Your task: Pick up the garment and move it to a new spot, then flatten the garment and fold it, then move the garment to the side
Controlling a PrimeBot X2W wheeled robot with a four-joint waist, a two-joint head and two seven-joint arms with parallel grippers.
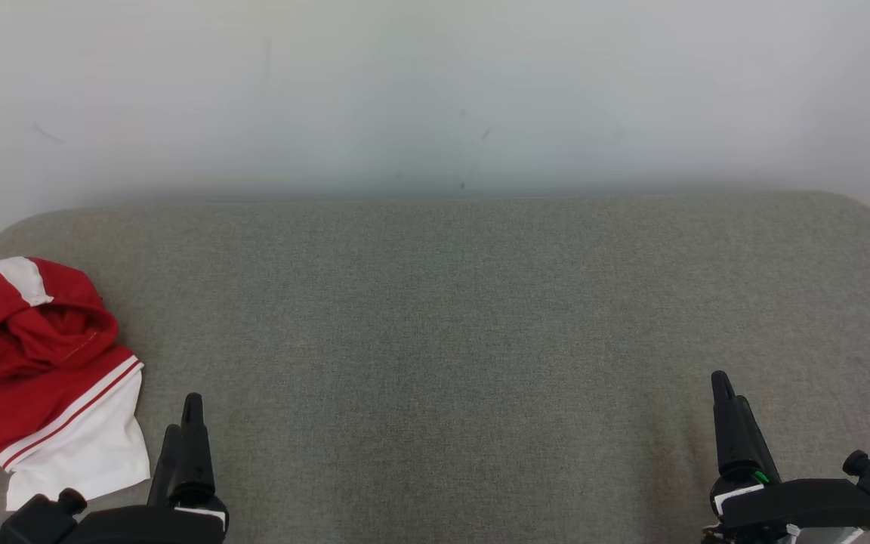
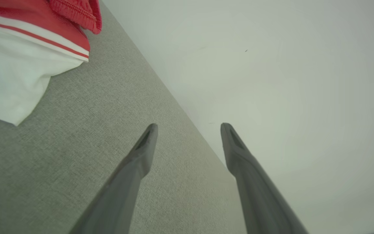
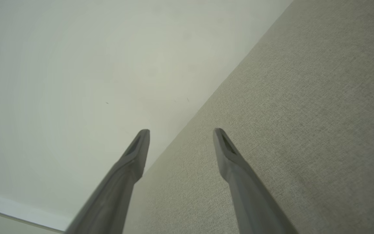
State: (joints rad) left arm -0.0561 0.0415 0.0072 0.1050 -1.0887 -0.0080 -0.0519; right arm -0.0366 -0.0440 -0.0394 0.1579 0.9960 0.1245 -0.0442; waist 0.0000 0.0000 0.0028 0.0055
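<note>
At the far left of the grey surface point(image 1: 442, 340) the crumpled red-and-white garment point(image 1: 42, 363) lies just beside our left pincer point(image 1: 182, 415), open and empty, while our right pincer point(image 1: 729, 389), equally open, hangs well apart, so we judge that pinching one loose fold could drag the heap off that edge.

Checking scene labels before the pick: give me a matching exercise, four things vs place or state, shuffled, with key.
1. garment
2. left tool
3. right tool
4. padded surface

A. open, lower right of the head view, over bare fabric
B. grey, spans the head view
C. crumpled, red and white, far left
D. open, beside the garment's white end, not touching it

Pairs: 1-C, 2-D, 3-A, 4-B
</note>
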